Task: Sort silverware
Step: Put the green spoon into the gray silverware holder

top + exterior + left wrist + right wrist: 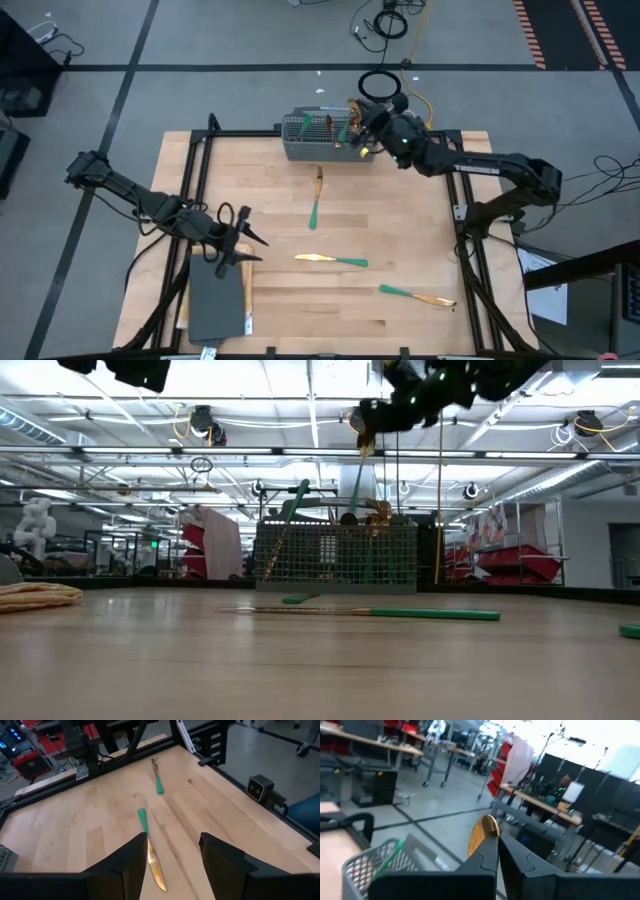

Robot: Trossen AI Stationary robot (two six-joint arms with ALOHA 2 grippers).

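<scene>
Silverware lies scattered: a knife (pixel 331 260) mid-counter, a fork (pixel 316 199) nearer the wire basket (pixel 320 137), another piece (pixel 415 294) toward the right. The right end effector (pixel 362 135), over the basket, pinches a gold-headed utensil (pixel 481 834). The left end effector (pixel 243 238) hovers partly open, empty, at the counter's (pixel 400 220) left.

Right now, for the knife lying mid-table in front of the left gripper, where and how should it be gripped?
Grip the knife at its slim teal handle, from straight above, fingers closing across its width. It lies flat on the table, crosswise, so no side approach gets under it. The left gripper sits nearest, open.
</scene>
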